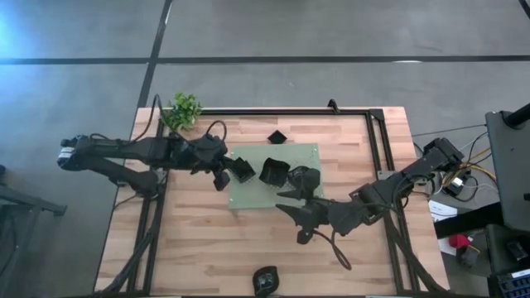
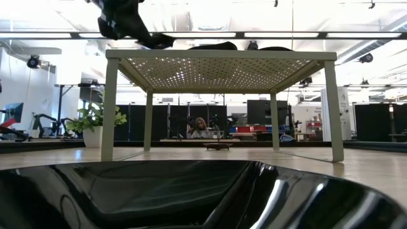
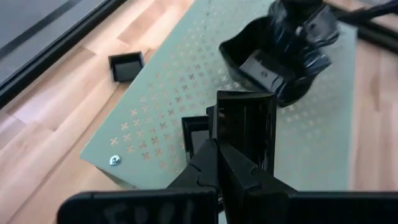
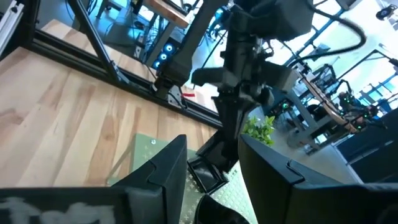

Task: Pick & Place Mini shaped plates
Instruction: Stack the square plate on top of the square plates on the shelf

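My left gripper (image 1: 230, 172) hangs over the left part of the light green perforated mat (image 1: 308, 156) and is shut on a square black mini plate (image 3: 247, 121). Two more glossy black plates (image 1: 273, 171) (image 1: 303, 177) sit on the middle of the mat. Another square plate (image 1: 277, 136) lies on the wood behind the mat. My right gripper (image 1: 291, 207) hovers open at the mat's near right side, pointing at the left gripper with nothing between its fingers (image 4: 168, 177). In the low view, the mat stands raised on legs. My left gripper pinches the square plate's near rim (image 3: 231, 148) between its two fingers. The fingers slant down from the table's left side. The plate stands tipped up on edge beyond the fingertips, above the mat.
A small green leafy plant (image 1: 184, 109) stands at the table's far left corner. A dark metal frame (image 1: 377, 141) runs along the far and right edges. A large glossy black dish (image 2: 191, 191) sits close in front of the low camera, near the front edge (image 1: 265, 280).
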You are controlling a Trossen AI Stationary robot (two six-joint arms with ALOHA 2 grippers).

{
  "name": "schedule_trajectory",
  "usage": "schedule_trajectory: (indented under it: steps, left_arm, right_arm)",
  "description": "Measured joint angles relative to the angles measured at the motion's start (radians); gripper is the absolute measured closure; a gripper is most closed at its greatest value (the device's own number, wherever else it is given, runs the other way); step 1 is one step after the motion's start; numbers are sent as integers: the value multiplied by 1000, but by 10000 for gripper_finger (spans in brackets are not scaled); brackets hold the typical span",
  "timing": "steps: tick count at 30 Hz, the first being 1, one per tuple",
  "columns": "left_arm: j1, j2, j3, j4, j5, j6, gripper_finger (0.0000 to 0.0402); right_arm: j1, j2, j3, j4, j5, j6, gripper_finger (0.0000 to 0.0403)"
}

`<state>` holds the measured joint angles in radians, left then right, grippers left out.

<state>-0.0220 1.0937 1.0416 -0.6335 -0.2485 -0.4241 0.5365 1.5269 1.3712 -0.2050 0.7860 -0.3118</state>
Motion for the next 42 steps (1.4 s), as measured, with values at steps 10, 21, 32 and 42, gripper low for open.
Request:
schedule_trajectory:
  steps: [10,21,32,42]
  left_arm:
    - [1,64,0,-4,-19,3,401]
    - [1,68,0,-3,-12,2,396]
    - [1,66,30,-4,-15,11,331]
    - [-24,59,142,-1,11,128,326]
  right_arm:
    - [0,0,0,0,0,-5,259]
    - [0,0,0,0,1,-3,268]
    - [0,0,0,0,1,-5,262]
    - [2,0,0,-20,1,29,262]
